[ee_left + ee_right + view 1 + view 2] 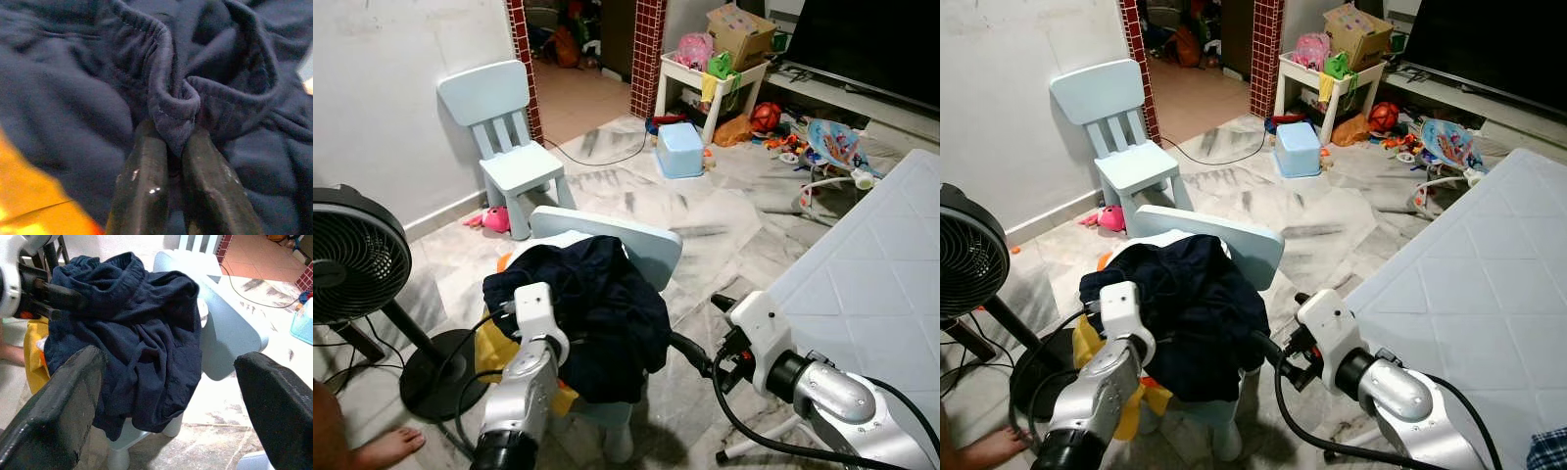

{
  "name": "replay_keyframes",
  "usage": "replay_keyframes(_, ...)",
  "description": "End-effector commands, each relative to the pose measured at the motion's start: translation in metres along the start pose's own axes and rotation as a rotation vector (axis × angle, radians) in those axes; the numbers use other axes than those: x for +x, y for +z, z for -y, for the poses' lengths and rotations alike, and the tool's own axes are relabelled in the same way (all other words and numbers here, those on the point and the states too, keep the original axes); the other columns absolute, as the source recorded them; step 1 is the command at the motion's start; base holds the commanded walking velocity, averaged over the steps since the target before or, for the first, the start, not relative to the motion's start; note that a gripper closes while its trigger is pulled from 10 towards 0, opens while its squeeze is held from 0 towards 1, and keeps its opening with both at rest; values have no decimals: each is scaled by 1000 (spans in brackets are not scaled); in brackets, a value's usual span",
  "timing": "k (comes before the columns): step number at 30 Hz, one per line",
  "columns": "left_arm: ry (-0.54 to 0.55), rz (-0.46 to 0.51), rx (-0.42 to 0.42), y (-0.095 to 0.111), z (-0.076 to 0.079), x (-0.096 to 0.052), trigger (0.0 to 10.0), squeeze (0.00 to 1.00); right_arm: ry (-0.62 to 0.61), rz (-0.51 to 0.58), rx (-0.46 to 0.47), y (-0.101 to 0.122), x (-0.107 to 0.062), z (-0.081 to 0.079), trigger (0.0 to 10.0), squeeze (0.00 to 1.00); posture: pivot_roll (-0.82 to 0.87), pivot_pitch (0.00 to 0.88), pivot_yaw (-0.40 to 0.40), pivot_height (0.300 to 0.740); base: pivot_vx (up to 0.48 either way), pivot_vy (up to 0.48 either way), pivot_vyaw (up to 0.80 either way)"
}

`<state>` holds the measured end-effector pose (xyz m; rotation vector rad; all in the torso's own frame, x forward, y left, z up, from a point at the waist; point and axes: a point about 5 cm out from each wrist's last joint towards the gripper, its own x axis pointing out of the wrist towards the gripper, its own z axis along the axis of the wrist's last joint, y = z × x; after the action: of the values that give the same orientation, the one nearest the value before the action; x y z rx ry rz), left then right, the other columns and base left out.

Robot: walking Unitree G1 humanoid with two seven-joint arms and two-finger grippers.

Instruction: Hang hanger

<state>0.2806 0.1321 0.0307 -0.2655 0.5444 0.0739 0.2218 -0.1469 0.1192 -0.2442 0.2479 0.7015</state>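
Navy garment (592,313) lay heaped over the small pale-blue chair (636,245) and a yellow cloth (1087,343). Left gripper (168,147) pinched a fold of the garment. Right gripper (171,396), fingers spread wide, hung beside the chair.

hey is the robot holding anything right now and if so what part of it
Yes. The left claw is shut on a folded hem of the dark navy garment piled on the pale blue chair. The right claw is open, holding nothing.

Navy garment (592,313) heaped over the near chair (641,245) blocks reach; open floor (705,220) beyond, seemingly passable.
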Motion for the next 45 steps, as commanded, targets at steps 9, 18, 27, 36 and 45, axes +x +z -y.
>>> replay_keyframes(9, -62, 14, 87, -2, 19, -11, 10000, 0, 14, -7, -18, -2, 2, 1, 10000, 0, -232, 16, -31, 740, 0, 0, 0)
replay_keyframes(18, -119, -13, 106, 0, 27, -17, 10000, 1000, 13, -4, -23, -2, 3, 1, 10000, 0, -234, 16, -22, 740, 0, 0, 0)
replay_keyframes(27, -130, -26, 132, 0, 29, -17, 10000, 0, 10, -2, -18, -3, 4, 0, 10000, 0, -235, 15, -20, 740, 0, 0, 0)
replay_keyframes(36, -154, -9, 203, 5, 33, -18, 10000, 698, 13, -1, -26, -3, 4, 0, 10000, 0, -235, 16, -22, 740, 0, 0, 0)
replay_keyframes(45, -119, 16, 283, 6, 32, -19, 10000, 0, 14, 0, -24, -3, 4, -1, 10000, 0, -233, 17, -16, 740, 0, 0, 0)
